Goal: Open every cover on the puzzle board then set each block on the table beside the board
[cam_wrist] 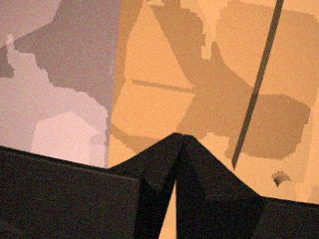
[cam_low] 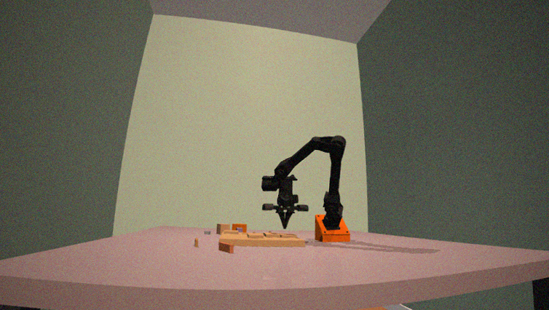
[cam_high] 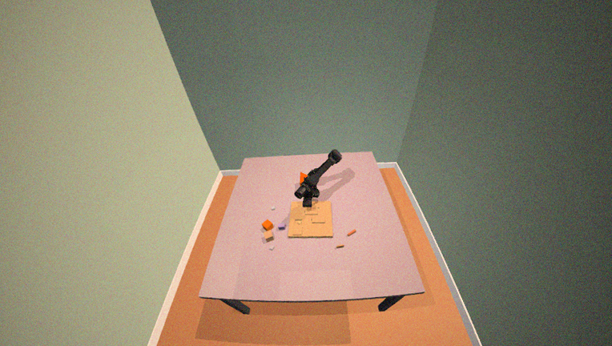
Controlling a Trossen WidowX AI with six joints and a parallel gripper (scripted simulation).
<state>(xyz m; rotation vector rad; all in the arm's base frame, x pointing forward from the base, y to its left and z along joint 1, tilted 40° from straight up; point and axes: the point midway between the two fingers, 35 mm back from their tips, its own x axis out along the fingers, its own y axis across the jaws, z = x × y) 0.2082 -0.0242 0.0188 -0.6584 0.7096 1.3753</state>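
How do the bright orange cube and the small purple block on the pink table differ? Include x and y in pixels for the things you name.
The bright orange cube (cam_high: 267, 224) (cam_low: 235, 227) is larger; the small purple block (cam_high: 281, 227) (cam_low: 239, 230) is smaller. The purple block lies nearer the board than the orange cube. Both rest on the table.

The board (cam_high: 322, 230) (cam_low: 262, 242) (cam_wrist: 209, 90) presents as pale wood, matt and smooth-faced. The gripper (cam_high: 307, 203) (cam_low: 285, 228) (cam_wrist: 181, 143) looks to be black plastic or coated metal, dull, with flat faces; which of the two cannot be determined. The arm (cam_high: 321, 169) (cam_low: 335, 170) has the same dark, low-sheen finish. The table (cam_high: 306, 278) (cam_low: 165, 271) shows a smooth, matt top, its material uncertain. The orange base (cam_low: 332, 237) appears to be painted or moulded, with flat faces. The tan block (cam_high: 269, 236) (cam_low: 222, 229) resembles plain, unvarnished wood. The walls (cam_high: 73, 137) (cam_low: 246, 108) read as matt paint.
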